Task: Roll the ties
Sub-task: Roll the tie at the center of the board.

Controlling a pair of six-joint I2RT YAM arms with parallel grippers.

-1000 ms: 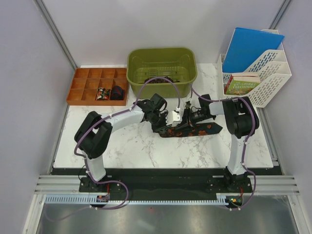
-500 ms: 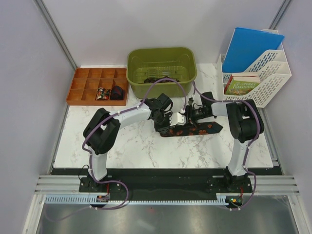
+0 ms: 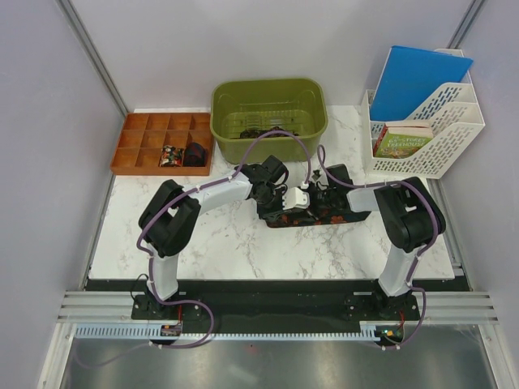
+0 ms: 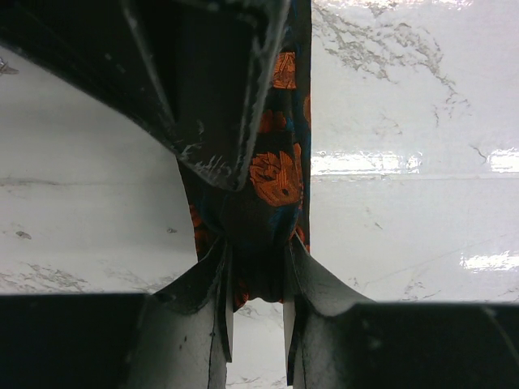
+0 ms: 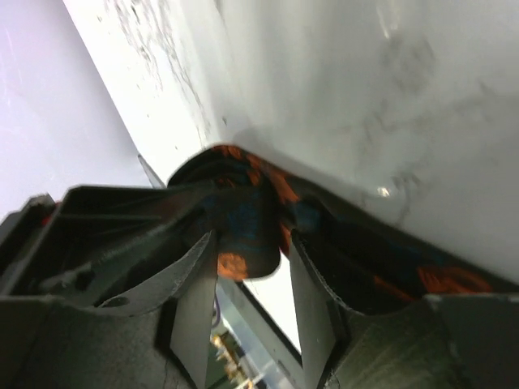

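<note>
One of the ties (image 3: 334, 214), black with orange blotches, lies flat on the marble table (image 3: 203, 243), its left end wound into a small roll. Both grippers meet at that roll. My left gripper (image 3: 280, 204) is shut on the roll; in the left wrist view its fingers (image 4: 217, 284) press the dark bundle (image 4: 258, 271) from both sides, and the tie (image 4: 280, 174) runs away from it. My right gripper (image 5: 251, 251) stands open around the same roll (image 5: 243, 227), with a gap at its right finger (image 5: 312, 292). In the top view the right gripper (image 3: 298, 202) comes in from the right.
Behind the arms stands a green bin (image 3: 268, 148) with dark ties (image 3: 261, 130) in it. An orange compartment tray (image 3: 138, 147) at the back left holds two rolled coils (image 3: 171, 155). A white file rack (image 3: 442, 138) with a blue folder (image 3: 418, 77) stands at the back right.
The right arm has slid left along the tie and its jaws have widened. The left arm shifted a little to the right early on, then held still, shut on the roll.
</note>
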